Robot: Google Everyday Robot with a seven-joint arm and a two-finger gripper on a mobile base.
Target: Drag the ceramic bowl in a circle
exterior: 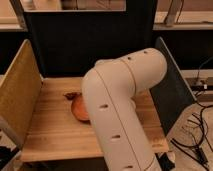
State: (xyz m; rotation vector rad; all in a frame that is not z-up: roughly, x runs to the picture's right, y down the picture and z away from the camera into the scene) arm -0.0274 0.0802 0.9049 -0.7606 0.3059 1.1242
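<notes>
The orange-brown ceramic bowl [80, 109] lies on the wooden table [50, 130] near its middle. Only its left edge shows; the rest is behind my white arm [120, 100]. A small dark red scrap [71, 95] lies just behind the bowl's left side. My gripper is hidden behind the arm's elbow, somewhere over or near the bowl.
A tan side panel [17, 90] stands along the table's left edge and a dark panel [172, 85] along its right. A black back wall [90, 45] closes the far side. Cables [197, 135] lie on the floor at the right.
</notes>
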